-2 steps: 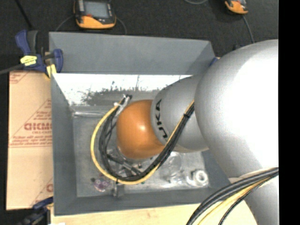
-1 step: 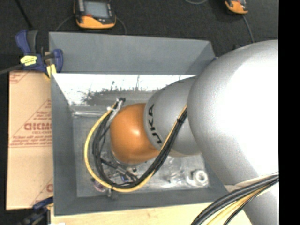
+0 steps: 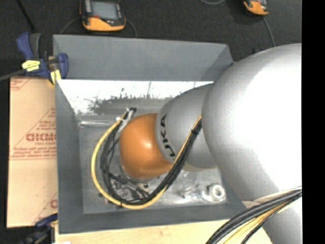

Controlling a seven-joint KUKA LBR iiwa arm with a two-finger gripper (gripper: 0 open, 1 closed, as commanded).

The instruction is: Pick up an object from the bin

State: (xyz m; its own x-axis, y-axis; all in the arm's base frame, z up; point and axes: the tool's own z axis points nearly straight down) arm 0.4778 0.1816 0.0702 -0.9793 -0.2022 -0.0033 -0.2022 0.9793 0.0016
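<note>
Zero objects out of the bin [image 3: 68, 151], as far as I can judge. The arm's orange wrist cover [image 3: 142, 146] hangs low over the left-middle of the floor and hides the gripper, so I can't tell if it's spread or clamped on anything. Which piece it's after is anyone's guess. A white ring-shaped piece [image 3: 217, 192] lies near right, well apart. Grab and lift both look not yet done.

fat, rounded silver-grey arm [image 3: 254, 116] with dark "uka" lettering [image 3: 164, 138], a glossy orange cover [image 3: 141, 147] at the wrist, looped black and yellow cables [image 3: 99, 159].
</note>
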